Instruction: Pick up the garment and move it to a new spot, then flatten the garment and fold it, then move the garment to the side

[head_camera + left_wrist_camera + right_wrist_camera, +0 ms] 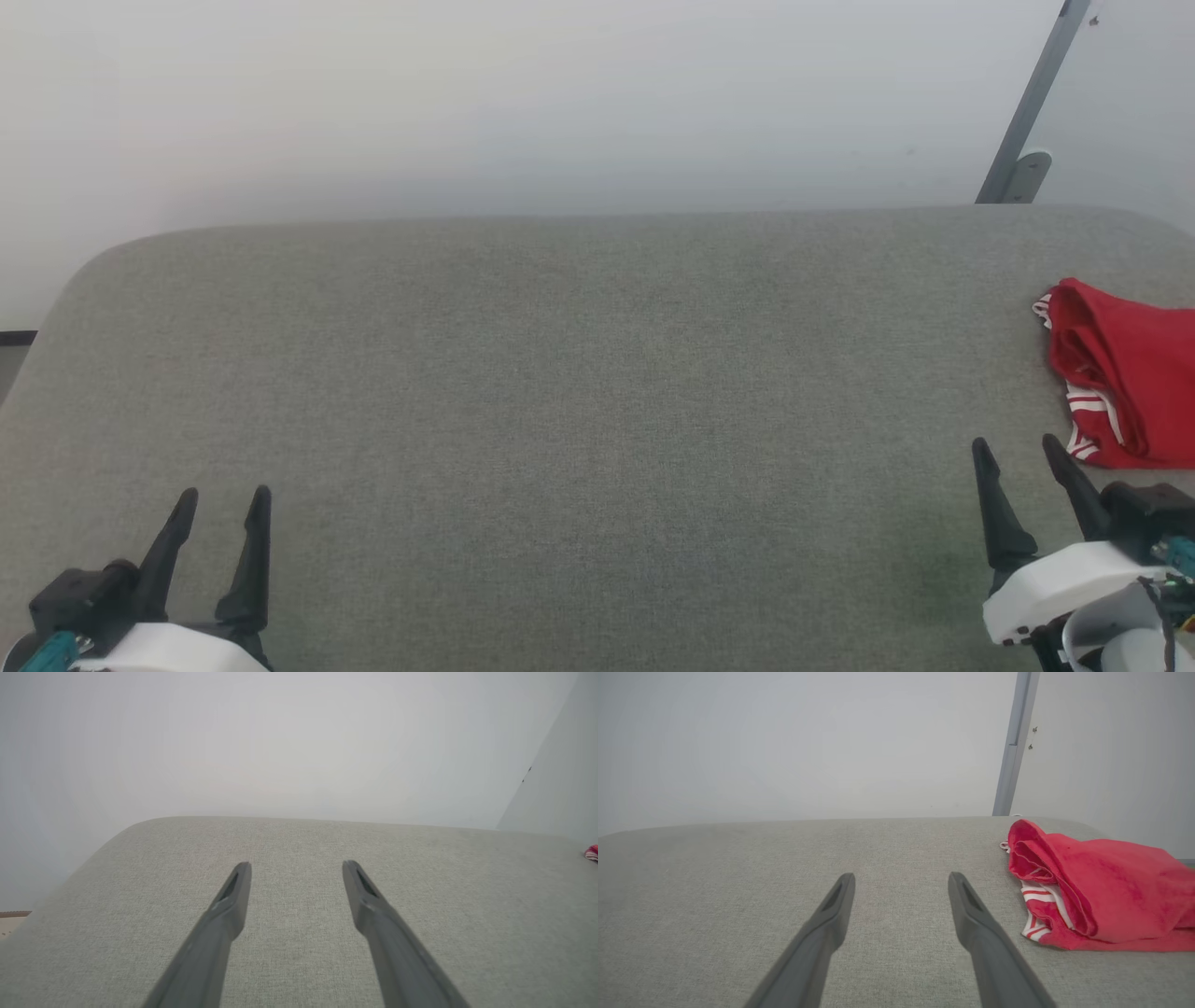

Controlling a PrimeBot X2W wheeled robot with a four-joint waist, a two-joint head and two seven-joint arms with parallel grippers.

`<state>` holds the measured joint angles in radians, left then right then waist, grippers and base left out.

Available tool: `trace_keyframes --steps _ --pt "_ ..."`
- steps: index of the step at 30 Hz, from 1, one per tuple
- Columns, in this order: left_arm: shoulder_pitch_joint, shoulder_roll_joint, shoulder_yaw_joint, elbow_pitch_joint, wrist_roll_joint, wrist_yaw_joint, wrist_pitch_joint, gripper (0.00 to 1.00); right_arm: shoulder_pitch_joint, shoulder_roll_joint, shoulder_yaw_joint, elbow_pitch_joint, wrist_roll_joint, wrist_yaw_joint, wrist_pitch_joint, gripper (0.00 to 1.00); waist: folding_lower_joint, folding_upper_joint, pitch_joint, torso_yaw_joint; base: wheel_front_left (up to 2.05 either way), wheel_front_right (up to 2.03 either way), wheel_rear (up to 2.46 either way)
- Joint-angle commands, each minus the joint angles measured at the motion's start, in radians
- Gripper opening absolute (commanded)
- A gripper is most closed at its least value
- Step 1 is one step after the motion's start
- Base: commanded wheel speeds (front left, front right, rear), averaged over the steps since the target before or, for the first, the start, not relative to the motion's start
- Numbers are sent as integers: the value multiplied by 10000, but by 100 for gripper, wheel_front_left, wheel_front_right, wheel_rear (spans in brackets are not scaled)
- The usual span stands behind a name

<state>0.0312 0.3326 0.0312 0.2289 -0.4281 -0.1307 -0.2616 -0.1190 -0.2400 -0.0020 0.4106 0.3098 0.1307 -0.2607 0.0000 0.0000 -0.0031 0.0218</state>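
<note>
2 wide-apart, tips fwd: L claw [226,495], R claw [1015,443]

Garment [1130,373] cut off by head view's rt edge; in left wrist view it's a tiny red sliver at rt edge, detail unreadable.

A wide bench [579,373] covered in grey woven fabric spans the head view, its far corners rounded; behind it rises a plain pale wall [523,103]. At the far right a slim grey post [1034,93] slants up that wall, a rounded bracket [1029,173] at its foot just behind the bench's edge.
</note>
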Motion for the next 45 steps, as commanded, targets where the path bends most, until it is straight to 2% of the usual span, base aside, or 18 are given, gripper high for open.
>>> trace_keyframes --steps 1,27,28,33,45 --pt "128 -38 65 -63 22 10 -40 100 157 109 -45 -147 -97 -1 -50 100 0 0 -17 -1 0 0 0" --pt "368 -296 114 -365 232 10 -40 100 414 397 -181 -704 -407 -1 -49 100 0 0 -86 21 0 0 0" --pt "271 -293 104 -359 157 0 0 0 336 374 -188 -640 -385 0 0 0 0 0 -87 23 0 0 0" --pt "391 -677 -32 75 122 0 49 0 650 586 -144 -209 -369 0 62 0 0 0 -88 22 0 0 0" --pt "101 -1027 112 97 -1764 0 640 0 555 798 -314 -410 1735 0 666 0 0 0 -74 -1 0 0 0"
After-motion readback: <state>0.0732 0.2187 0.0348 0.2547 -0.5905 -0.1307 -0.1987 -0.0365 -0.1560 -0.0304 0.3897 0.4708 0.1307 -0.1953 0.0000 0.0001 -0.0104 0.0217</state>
